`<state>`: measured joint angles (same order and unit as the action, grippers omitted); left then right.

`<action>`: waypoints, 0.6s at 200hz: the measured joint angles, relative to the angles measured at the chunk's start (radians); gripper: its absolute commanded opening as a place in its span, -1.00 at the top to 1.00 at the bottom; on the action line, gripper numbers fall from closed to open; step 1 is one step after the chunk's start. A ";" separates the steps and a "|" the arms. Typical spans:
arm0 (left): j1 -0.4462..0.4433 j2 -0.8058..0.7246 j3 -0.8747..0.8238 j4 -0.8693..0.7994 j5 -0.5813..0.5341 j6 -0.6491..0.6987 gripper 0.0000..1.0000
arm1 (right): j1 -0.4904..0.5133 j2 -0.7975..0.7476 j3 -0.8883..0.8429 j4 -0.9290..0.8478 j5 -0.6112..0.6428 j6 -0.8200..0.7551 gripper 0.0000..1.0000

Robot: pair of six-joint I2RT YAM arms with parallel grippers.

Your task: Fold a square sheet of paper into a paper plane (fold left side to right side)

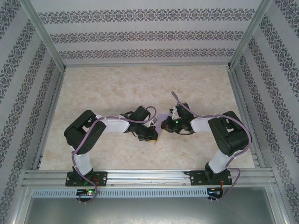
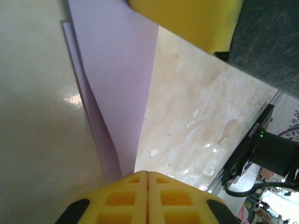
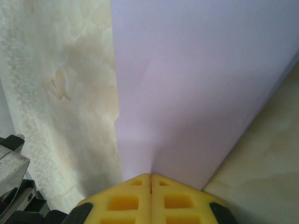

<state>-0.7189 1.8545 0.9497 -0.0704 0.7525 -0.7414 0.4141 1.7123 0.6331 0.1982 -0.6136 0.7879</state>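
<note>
The square sheet of paper (image 1: pixel 162 122) is lavender and lies partly folded at mid-table between my two grippers. In the left wrist view a raised flap of the sheet (image 2: pixel 117 70) narrows toward my left gripper (image 2: pixel 148 173). Its yellow jaws are pressed together and the paper's thin end runs in under the left fingertip. One yellow finger (image 2: pixel 187 23) of the right gripper sits at the flap's far end. In the right wrist view the sheet (image 3: pixel 196 84) puckers into the seam of my right gripper (image 3: pixel 150 175), which is shut on it. From above, the left gripper (image 1: pixel 153 132) and the right gripper (image 1: pixel 167 125) almost touch.
The table (image 1: pixel 140 88) has a pale marble-look top, with patterned walls on three sides. An aluminium rail (image 1: pixel 149 176) runs along the near edge and carries both arm bases. A black arm joint with a green light (image 2: pixel 271 154) shows at the right of the left wrist view.
</note>
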 measured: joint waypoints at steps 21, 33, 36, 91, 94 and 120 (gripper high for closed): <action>0.000 0.000 -0.005 0.004 0.000 0.000 0.86 | 0.000 0.002 0.002 -0.002 -0.003 -0.002 1.00; 0.000 0.000 -0.006 0.004 -0.001 0.000 0.86 | 0.000 0.002 0.002 -0.003 -0.003 -0.003 1.00; 0.000 0.000 -0.007 0.004 -0.001 0.000 0.86 | 0.000 0.002 0.002 -0.003 -0.003 -0.003 1.00; 0.000 0.000 -0.013 0.004 -0.005 0.000 0.86 | 0.000 0.003 0.006 -0.011 -0.003 -0.006 1.00; 0.000 0.000 -0.013 0.004 -0.006 0.000 0.86 | 0.000 0.003 0.006 -0.011 -0.003 -0.006 1.00; 0.000 0.000 -0.015 0.004 -0.012 0.000 0.86 | 0.000 0.003 0.006 -0.011 -0.003 -0.009 1.00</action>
<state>-0.7189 1.8549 0.9348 -0.0666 0.7406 -0.7414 0.4141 1.7157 0.6395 0.1867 -0.6167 0.7792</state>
